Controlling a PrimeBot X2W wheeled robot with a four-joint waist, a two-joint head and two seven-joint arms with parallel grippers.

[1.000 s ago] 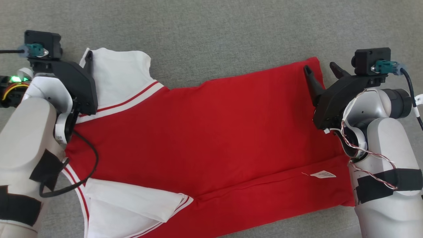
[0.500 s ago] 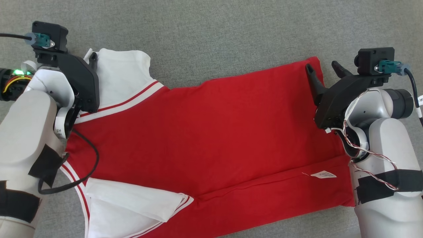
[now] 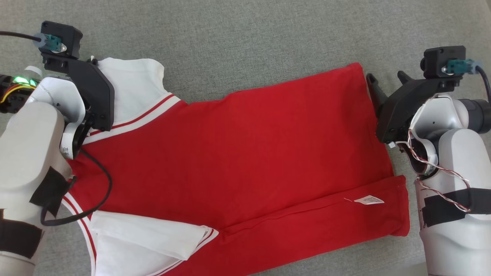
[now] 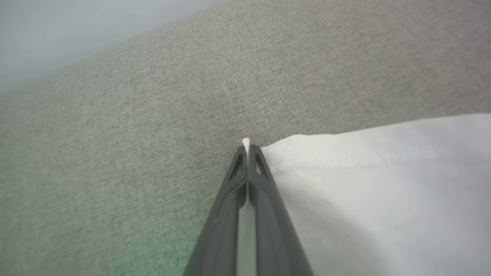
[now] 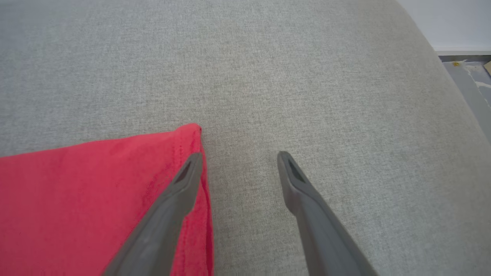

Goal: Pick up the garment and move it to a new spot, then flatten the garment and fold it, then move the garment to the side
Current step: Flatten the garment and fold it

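Your garment [image 3: 238, 153] lies spread on the grey cloth surface [image 3: 245, 34], with its white sleeve [image 3: 130, 84] at 10 o'clock and its red hem [image 3: 370, 115] at 3. Your left gripper [image 4: 247, 147] pinches the sleeve's edge. Your right gripper [image 5: 238, 157] stands wide at 2 o'clock, one finger over the hem corner. A pale wall [image 5: 456, 23] and floor [image 5: 470, 88] lie beyond the surface.

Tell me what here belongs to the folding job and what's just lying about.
Job: red fabric garment with white sleeves; left pincer, shut on a white sleeve corner; right pincer, open at the red hem corner.
Lying about: grey woven surface; grey floor strip.
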